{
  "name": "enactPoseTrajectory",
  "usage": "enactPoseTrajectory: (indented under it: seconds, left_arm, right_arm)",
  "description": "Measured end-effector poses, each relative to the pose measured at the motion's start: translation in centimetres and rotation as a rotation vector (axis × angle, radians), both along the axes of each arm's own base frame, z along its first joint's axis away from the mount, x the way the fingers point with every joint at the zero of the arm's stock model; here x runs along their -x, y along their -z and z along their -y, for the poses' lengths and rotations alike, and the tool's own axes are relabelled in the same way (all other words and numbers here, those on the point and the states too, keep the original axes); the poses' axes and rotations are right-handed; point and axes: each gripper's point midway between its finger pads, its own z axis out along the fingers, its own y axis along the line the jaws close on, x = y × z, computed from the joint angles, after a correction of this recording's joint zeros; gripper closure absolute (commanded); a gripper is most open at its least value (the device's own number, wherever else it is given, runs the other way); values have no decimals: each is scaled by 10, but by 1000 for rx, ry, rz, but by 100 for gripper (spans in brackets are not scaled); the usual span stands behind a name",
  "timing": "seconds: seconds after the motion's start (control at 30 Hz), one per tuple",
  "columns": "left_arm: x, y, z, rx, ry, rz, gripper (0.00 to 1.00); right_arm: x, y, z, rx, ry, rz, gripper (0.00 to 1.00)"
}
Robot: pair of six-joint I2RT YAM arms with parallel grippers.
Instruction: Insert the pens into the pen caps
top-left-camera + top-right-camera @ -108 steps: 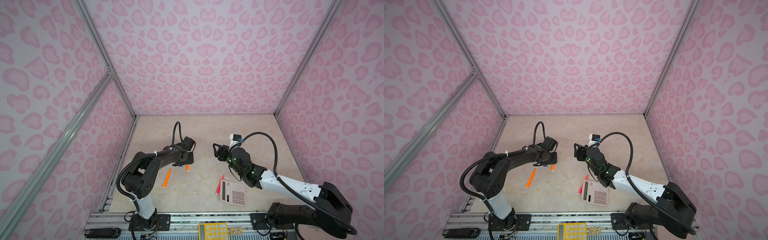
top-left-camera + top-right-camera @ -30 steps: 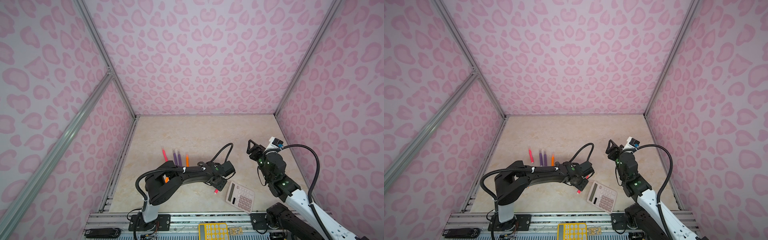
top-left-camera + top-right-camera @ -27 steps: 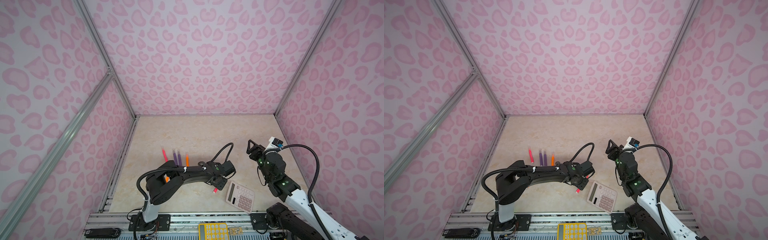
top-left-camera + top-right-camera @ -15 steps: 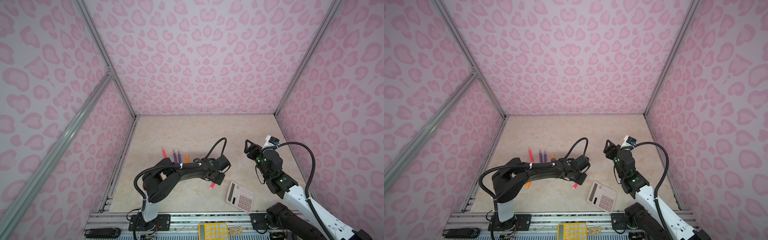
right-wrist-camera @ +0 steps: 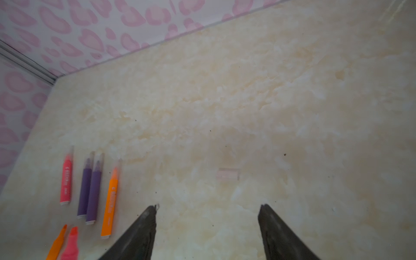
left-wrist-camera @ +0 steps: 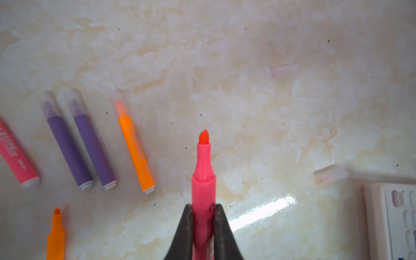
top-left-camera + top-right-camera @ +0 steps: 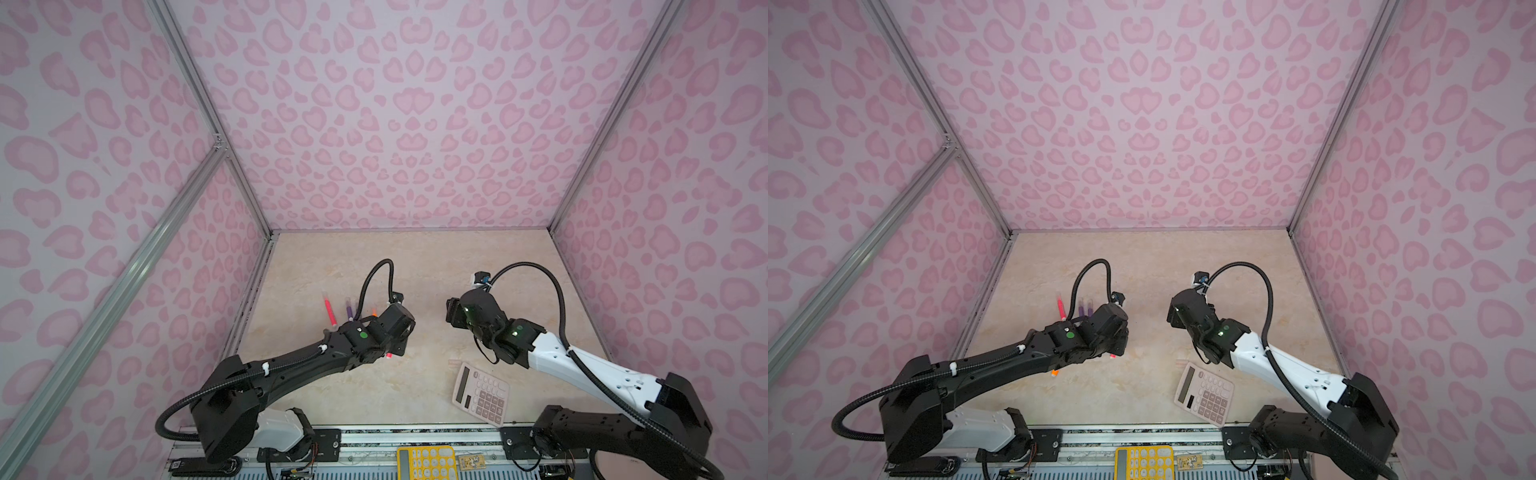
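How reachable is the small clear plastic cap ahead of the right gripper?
Probably yes: the right gripper is open, and only bare tabletop lies between it and the small clear plastic cap.

A pale pink calculator lies tilted on the beige marbled table, near its front edge on the right. A yellow calculator sits on the ribbed metal base in front of that edge, just beside a small circuit board. Walls printed with pink blotches enclose the table on three sides.

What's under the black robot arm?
An orange pen lies there. In a top view only a small bit peeks out beneath the left arm; the rest is covered. The left wrist view shows its bare tip.
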Motion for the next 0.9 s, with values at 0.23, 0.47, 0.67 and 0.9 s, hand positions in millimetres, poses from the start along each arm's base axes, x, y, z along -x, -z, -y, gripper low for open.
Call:
enactPoseTrajectory:
  seconds: [0.23, 0.47, 0.67, 0.9]
  left_arm:
    - [1, -15, -11, 56, -46, 60, 97]
    - [-2, -15, -11, 63, -58, 68, 97]
    - [-2, -13, -10, 61, -58, 67, 97]
    - [-3, -15, -9, 66, -59, 72, 97]
  right_arm:
    - [27, 51, 17, 210, -44, -218, 21]
    - [58, 98, 24, 247, -110, -373, 17]
    - [69, 115, 12, 204, -183, -438, 16]
    - [78, 142, 5, 203, -230, -505, 17]
